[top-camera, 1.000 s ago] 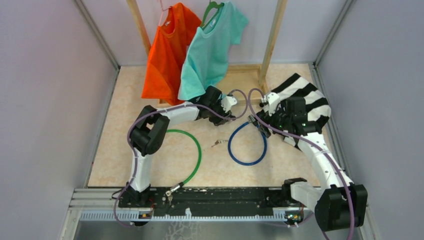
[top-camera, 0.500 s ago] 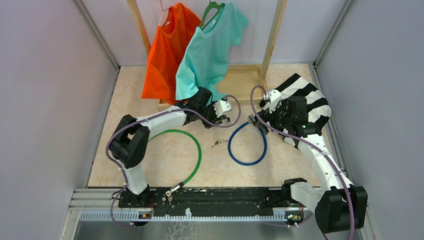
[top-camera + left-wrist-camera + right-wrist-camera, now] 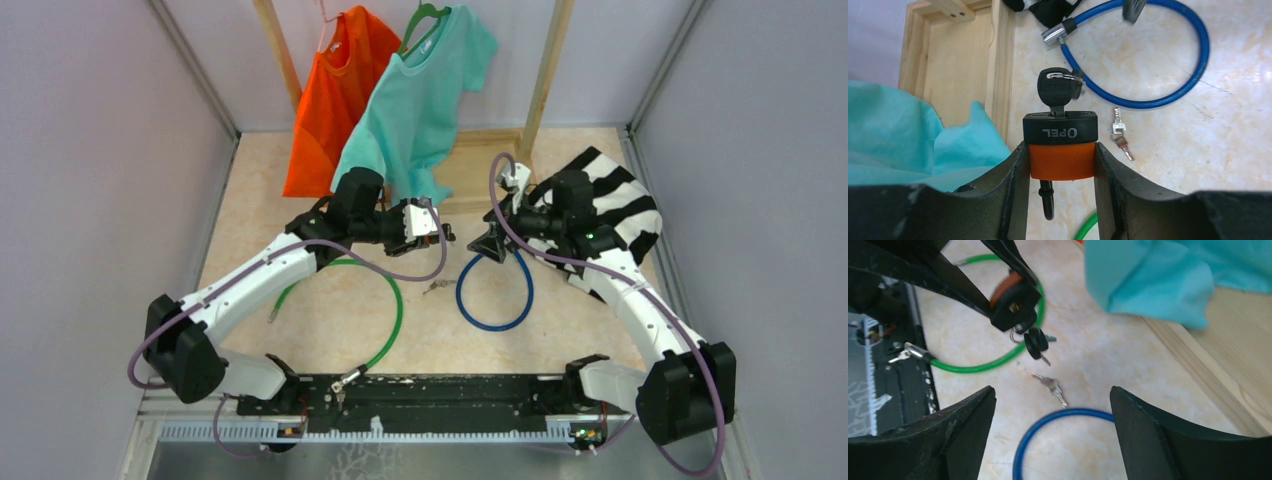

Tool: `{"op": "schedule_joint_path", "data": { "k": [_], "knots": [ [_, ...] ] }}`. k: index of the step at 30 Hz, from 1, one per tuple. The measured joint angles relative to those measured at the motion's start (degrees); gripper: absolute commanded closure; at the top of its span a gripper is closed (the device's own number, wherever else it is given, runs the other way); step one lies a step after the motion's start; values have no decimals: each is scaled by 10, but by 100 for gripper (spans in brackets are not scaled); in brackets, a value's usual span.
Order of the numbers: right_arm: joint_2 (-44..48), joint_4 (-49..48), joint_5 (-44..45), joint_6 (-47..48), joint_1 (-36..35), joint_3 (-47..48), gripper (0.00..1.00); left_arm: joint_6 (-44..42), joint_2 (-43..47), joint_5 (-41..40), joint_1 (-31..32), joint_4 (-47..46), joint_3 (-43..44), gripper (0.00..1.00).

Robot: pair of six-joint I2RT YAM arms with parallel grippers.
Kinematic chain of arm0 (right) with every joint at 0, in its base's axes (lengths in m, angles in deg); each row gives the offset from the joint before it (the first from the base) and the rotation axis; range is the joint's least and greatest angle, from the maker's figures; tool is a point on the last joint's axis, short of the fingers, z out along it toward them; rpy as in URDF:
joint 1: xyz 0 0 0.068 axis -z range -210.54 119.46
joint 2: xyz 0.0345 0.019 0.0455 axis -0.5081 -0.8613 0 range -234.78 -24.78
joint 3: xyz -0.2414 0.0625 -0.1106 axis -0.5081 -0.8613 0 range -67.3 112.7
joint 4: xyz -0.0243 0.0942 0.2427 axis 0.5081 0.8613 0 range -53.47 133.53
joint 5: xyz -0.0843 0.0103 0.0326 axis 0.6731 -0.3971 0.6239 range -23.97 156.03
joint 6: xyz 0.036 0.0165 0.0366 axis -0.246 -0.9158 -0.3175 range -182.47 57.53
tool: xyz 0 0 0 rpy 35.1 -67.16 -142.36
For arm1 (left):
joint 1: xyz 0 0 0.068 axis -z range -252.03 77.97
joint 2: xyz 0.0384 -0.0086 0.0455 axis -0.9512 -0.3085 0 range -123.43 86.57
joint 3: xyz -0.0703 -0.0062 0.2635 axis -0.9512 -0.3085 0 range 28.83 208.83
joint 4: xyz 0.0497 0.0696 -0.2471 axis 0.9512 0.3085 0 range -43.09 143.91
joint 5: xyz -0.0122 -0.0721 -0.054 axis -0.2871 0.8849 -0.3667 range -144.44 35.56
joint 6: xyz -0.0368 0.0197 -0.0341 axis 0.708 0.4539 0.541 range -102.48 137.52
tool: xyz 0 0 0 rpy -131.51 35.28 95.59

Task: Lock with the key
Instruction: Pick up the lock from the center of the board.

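- Key (image 3: 1054, 90) stands in the black cap of the lock head (image 3: 1060, 145). Its blade seems pushed home, and a spare key (image 3: 1037, 344) dangles from its ring.
- The left claw (image 3: 1060, 152) pinches the lock head across its orange sleeve and holds it up off the desk (image 3: 330, 330), just in front of the teal shirt (image 3: 420, 90).
- The right claw (image 3: 1051, 390) is spread wide and grips nothing. It hovers over the blue cable (image 3: 495, 320), facing the lock head, near it but apart.
- By my judgement the key is small, thin and stiff, and its black head is a flat tab. It is best taken by the two flat faces, close to the cap, so the turn goes into the blade and not into the ring.
- The lock head looks dense and rigid. The orange sleeve should give grip, yet a twist on the key could make the body slip between the fingers, so the pinch needs to be firm.
- The green cable (image 3: 397, 300) lies on the desk, apart from the head. It is likely springy and will tug back when moved.
- The cable's metal lock end (image 3: 347, 378) lies by the near rail, well apart from the head.
- Loose keys (image 3: 1119, 135) lie on the desk between the two cables and look unneeded for this step.
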Motion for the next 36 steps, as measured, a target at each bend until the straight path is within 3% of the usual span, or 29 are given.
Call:
{"op": "schedule_joint_path", "data": {
  "k": [8, 16, 21, 36],
  "knots": [
    [-56, -75, -59, -79, -59, 49, 15, -23, 34, 7, 38, 57, 9, 100],
    [-97, -132, -65, -194, -83, 64, 18, -38, 33, -51, 71, 73, 19, 100],
    [-103, -161, -65, -248, -93, 58, 25, -44, 29, -84, 83, 73, 29, 100],
    [-134, -189, -67, -281, -104, 23, 41, -54, 16, -144, 105, 68, 36, 100]
  ]
}}
